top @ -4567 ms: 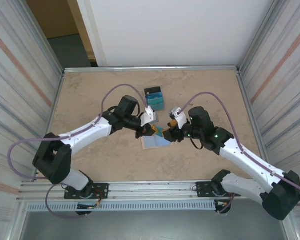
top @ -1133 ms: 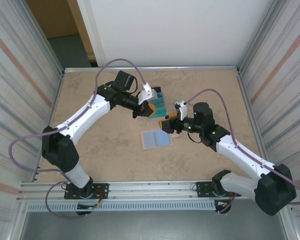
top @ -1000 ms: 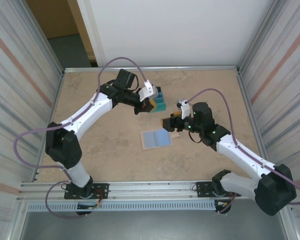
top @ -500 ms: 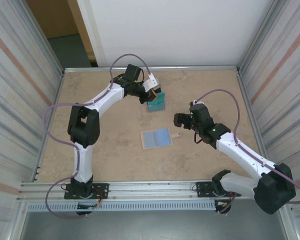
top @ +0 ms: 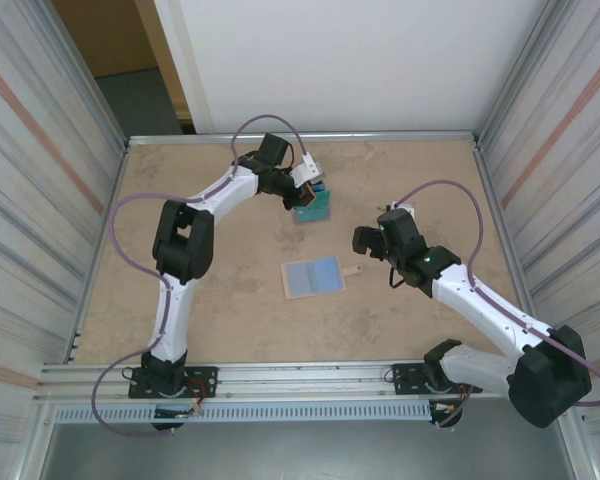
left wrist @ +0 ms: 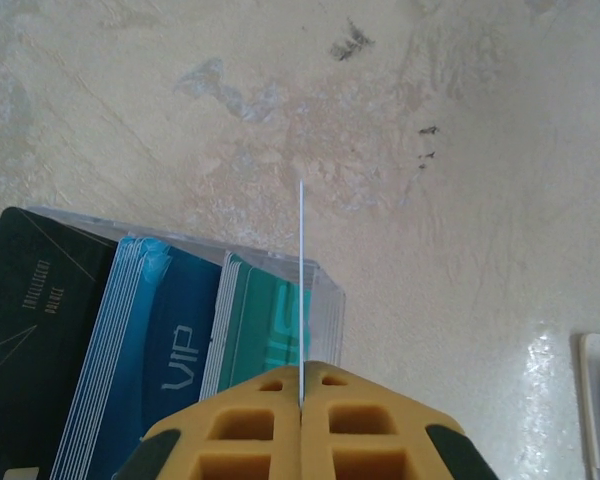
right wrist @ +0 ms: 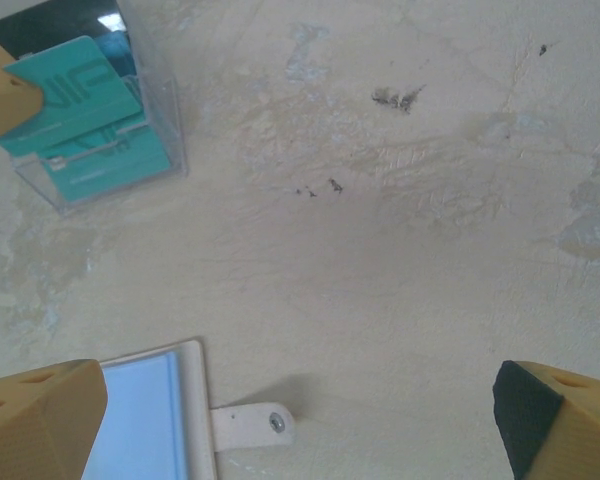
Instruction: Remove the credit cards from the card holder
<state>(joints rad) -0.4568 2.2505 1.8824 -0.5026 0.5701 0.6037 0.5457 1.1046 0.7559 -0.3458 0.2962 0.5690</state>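
Cards (top: 313,205) fill a clear box (left wrist: 325,300) at the far middle of the table (top: 210,300), sorted into three stacks side by side: a black stack (left wrist: 30,330), a blue stack (left wrist: 170,340) and a teal stack (left wrist: 265,330). One more card (left wrist: 301,270) is pinched between the left fingers (left wrist: 250,430), which are closed on it. The left wrist view sees this card edge-on as a thin pale line standing over the teal stack and the box's corner. The right wrist view shows it as a teal card tilted just above the teal stack, with a yellow fingertip at its corner. Whether it touches the stack below cannot be told. The holder (top: 313,276) lies open and flat on the table, nearer the arm bases than the box and well apart from it. Its pale blue inside faces up, and a small tab (top: 352,270) sticks out from its right edge. The right fingers (right wrist: 40,415) are spread wide and grip nothing. In the top view they hang over bare table, to the right of the holder and a little beyond it. In the right wrist view the holder's corner and the tab, with its snap dot, lie just beside one fingertip, while the other fingertip is well off over bare table.
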